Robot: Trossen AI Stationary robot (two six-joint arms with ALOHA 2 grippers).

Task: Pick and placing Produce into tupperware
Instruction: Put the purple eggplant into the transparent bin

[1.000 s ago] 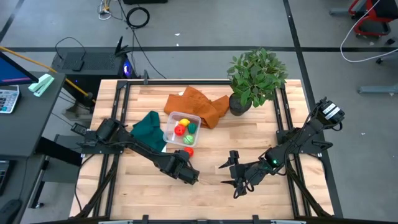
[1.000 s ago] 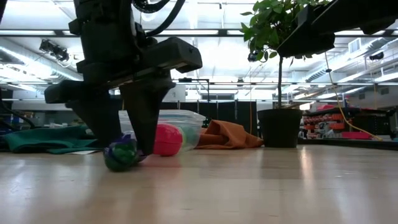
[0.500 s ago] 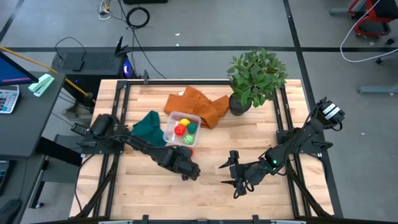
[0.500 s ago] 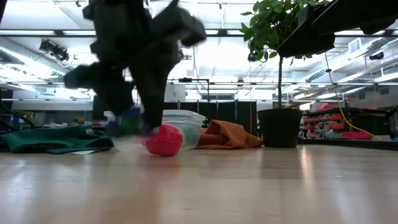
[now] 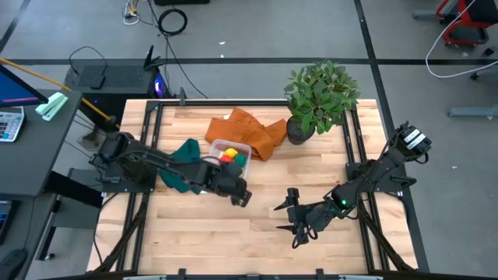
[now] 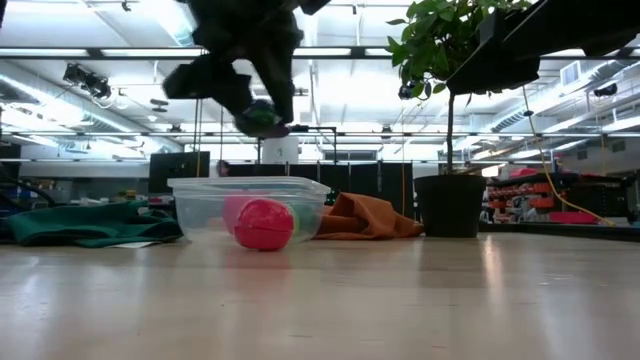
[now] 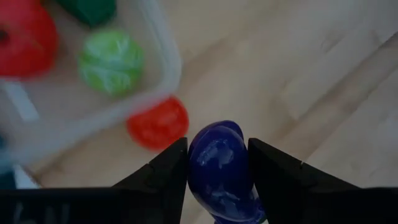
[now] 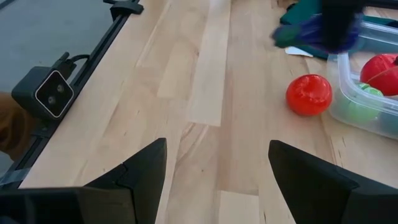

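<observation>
Purple produce now lifted in left fingers near tupperware.

The pale wooden worktop stands on a grey concrete floor crossed by dark seams. Cables coil on it behind. A dark side desk sits alongside, and long ceiling lights glow across the room.

Potted plant beside orange cloth; dark green cloth farther left.
</observation>
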